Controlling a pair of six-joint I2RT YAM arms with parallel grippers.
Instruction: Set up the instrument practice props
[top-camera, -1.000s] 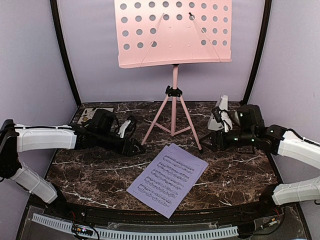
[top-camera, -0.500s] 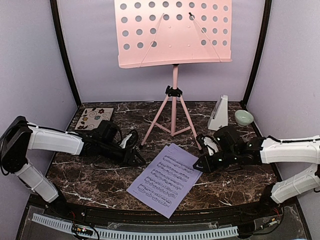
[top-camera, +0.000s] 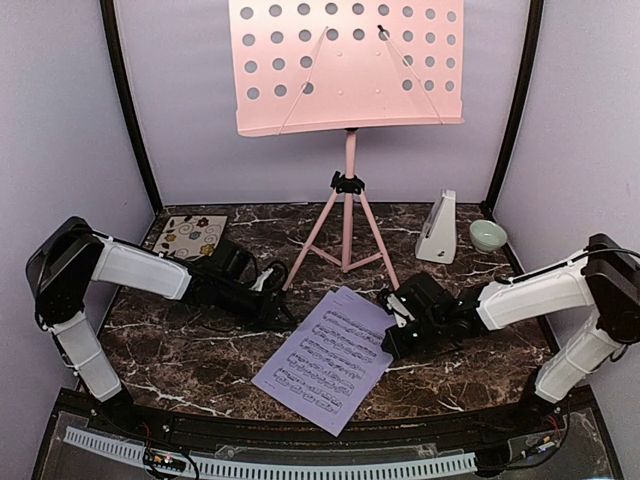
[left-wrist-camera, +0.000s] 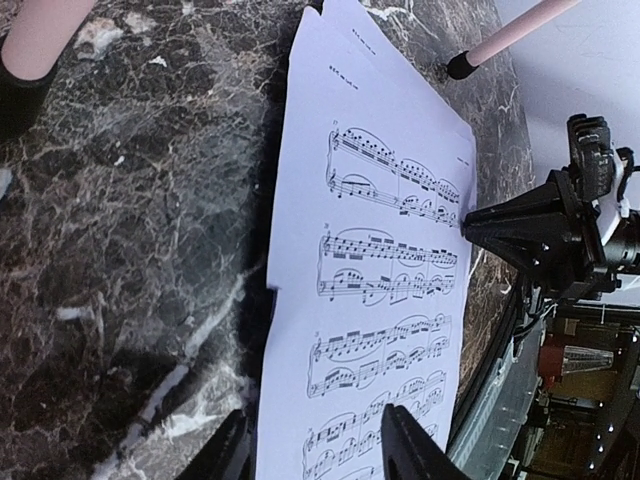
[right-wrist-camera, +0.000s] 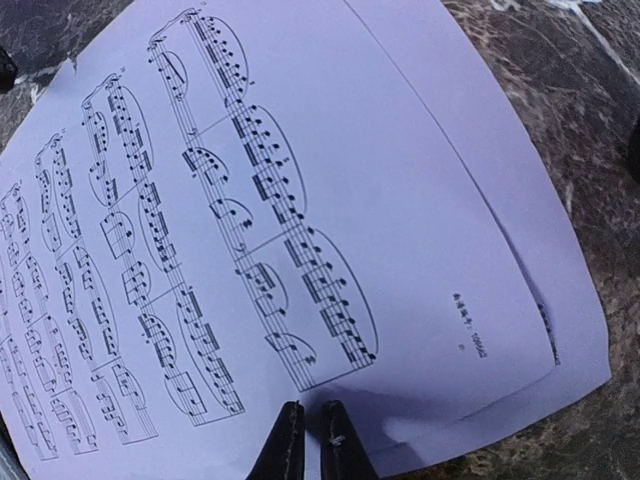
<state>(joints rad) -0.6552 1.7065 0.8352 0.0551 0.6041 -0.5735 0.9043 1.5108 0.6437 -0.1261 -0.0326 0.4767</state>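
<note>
The pink music stand (top-camera: 348, 65) rises on tripod legs (top-camera: 345, 235) at the back. A white metronome (top-camera: 437, 228) stands upright at the back right. Two lavender sheet-music pages (top-camera: 335, 358) lie stacked flat on the marble. In the right wrist view the lower page (right-wrist-camera: 570, 330) peeks out beside the top page (right-wrist-camera: 300, 170). My left gripper (left-wrist-camera: 315, 452) is open and low over the pages' left edge, one finger (left-wrist-camera: 225, 455) over the marble, the other over the paper. My right gripper (right-wrist-camera: 305, 440) is shut, its tips on the top page near its right edge (top-camera: 388, 338); nothing shows between them.
A floral tile (top-camera: 185, 237) lies at the back left. A small pale green bowl (top-camera: 487, 235) sits beside the metronome at the back right. One stand foot (left-wrist-camera: 460, 68) rests close to the pages' far corner. The table's front rail (top-camera: 300, 465) runs along its near edge.
My right gripper has left the metronome, swung left and down to the pages' right edge, and closed. My left gripper has crept right to the pages' left edge and narrowed.
</note>
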